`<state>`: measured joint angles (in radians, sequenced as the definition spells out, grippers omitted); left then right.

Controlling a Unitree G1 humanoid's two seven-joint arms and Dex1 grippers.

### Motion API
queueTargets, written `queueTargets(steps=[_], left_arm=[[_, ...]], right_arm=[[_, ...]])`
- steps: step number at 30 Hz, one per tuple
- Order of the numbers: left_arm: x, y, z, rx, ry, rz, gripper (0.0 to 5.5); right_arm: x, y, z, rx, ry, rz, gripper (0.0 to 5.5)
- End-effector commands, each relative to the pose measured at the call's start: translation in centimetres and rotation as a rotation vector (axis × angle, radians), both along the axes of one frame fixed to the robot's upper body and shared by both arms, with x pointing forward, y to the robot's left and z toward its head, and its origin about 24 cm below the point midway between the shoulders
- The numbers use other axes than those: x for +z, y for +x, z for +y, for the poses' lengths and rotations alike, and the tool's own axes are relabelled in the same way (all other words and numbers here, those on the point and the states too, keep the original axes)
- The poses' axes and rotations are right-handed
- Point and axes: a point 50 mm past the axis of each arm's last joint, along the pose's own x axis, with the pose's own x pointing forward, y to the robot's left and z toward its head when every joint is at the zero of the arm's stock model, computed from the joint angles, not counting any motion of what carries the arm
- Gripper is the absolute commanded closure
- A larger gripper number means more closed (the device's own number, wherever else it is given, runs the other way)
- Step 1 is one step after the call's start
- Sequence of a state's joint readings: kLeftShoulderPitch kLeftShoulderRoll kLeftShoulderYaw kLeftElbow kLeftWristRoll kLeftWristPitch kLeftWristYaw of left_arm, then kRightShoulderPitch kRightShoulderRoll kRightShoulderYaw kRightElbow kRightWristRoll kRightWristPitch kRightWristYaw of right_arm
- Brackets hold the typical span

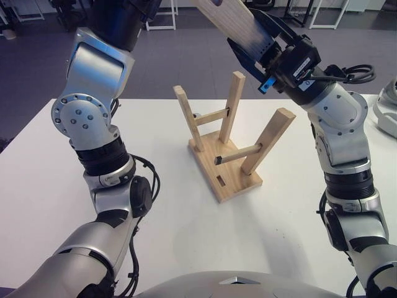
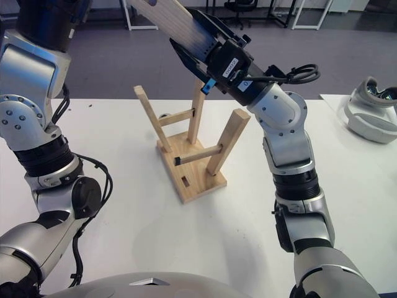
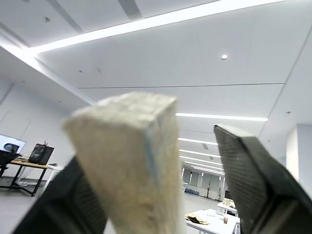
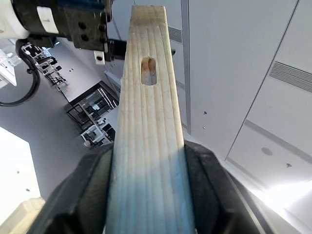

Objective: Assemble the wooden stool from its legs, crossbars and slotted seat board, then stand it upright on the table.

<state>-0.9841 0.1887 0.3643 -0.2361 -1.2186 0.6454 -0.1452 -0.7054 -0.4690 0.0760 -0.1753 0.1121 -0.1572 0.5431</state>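
1. Left eye: right gripper (image 1: 245, 31) clamps the fourth leg (image 1: 217, 9) high over the upturned stool (image 1: 226, 149) on the table (image 1: 155, 205). We fear a downswing knocks the seated legs.
2. Right eye: the free slot (image 2: 185, 180) needs exact aim, else jamming.
3. Left wrist: left gripper (image 3: 148, 148) looks spread round the leg end, though blurry. The leg may pivot.
4. Right wrist: fingers tight on leg.

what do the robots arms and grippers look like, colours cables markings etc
Both the left arm and right arm have silver-grey metal shells, black ribbed joint rings and looping black cables. The right gripper is black with a blue tab and a white label. The left gripper has black textured fingers.
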Motion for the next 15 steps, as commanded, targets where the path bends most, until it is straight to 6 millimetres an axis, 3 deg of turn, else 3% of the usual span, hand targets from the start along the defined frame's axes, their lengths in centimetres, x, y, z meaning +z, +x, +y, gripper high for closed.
queueTargets(steps=[1, 7, 11, 15], left_arm=[[-0.7, 0.1, -0.4, -0.041, 0.049, 0.013, 3.11], [-1.9, 0.8, -1.0, -0.057, 0.101, 0.067, 4.26], [-2.0, 1.0, -0.6, -0.033, 0.086, 0.085, 4.43], [-1.8, 1.2, 1.5, 0.056, 0.054, 0.1, 4.48]], right_arm=[[0.8, 0.0, -0.4, 0.012, 0.0, -0.028, 3.42], [0.6, -0.6, 0.2, 0.071, -0.002, -0.023, 3.42], [0.5, -0.7, 0.0, 0.079, 0.013, -0.011, 3.42], [0.1, -0.6, 0.2, 0.063, -0.002, 0.032, 2.51]])
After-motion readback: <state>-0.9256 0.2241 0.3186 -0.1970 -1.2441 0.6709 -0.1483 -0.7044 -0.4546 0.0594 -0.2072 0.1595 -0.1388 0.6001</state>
